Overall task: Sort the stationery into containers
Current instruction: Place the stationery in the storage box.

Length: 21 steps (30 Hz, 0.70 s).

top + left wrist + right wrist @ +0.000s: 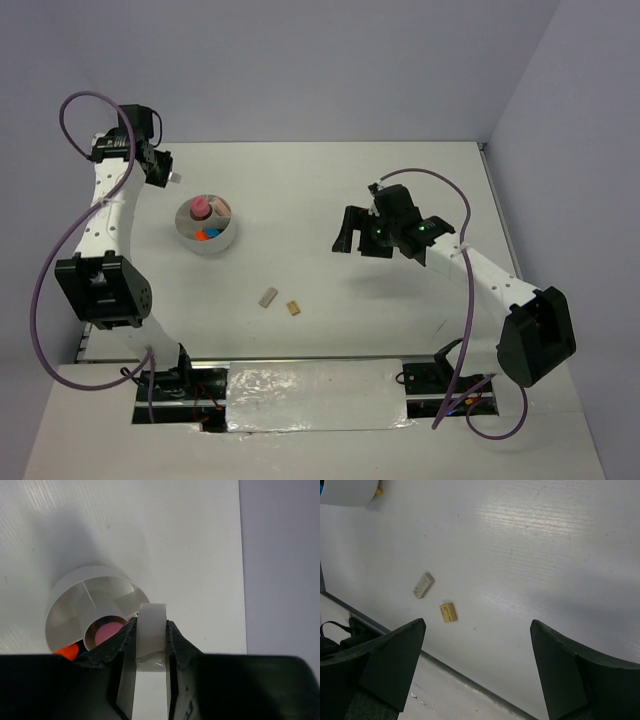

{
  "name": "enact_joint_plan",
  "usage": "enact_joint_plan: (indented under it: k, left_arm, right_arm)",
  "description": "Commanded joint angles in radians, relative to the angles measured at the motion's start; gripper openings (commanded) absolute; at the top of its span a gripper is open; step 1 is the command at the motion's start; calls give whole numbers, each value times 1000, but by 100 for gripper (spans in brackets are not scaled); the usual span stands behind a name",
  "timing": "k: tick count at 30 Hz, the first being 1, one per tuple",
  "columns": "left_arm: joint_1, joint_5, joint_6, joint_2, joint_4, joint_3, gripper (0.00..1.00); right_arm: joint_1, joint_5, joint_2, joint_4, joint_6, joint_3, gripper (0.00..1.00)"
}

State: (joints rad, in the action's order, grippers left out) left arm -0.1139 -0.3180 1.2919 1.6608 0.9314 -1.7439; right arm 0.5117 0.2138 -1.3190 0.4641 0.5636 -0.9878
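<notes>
1. The left gripper is clamped on the clear ring, which stands on edge near the white bowl and seemingly not yet over it. As I judge it, the ring should be carried above a free compartment — clear of the pink tube — then lowered and released gently so it cannot roll out.
2. The right gripper hangs with jaws wide, holding nothing.
3. The left wrist view and the top view show the bowl's dividers. The right wrist view shows the grey block and tan block close up — near each other on the table, well apart from the bowl.
</notes>
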Motion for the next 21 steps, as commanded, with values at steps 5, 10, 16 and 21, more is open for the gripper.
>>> enact_joint_plan:
  k: [5,10,16,21]
  left_arm:
    - [-13,68,-170,135,-115,-159,3]
    - [-53,308,-706,243,-156,-267,0]
    - [-73,212,-1027,260,-28,-246,0]
    - [-78,227,-1222,142,-109,-76,0]
  right_arm:
    - [-2,29,53,-16,-34,26,93]
    - [-4,42,96,-22,-65,67,93]
    - [-4,84,142,5,-126,90,93]
    - [-2,133,207,-13,-125,129,93]
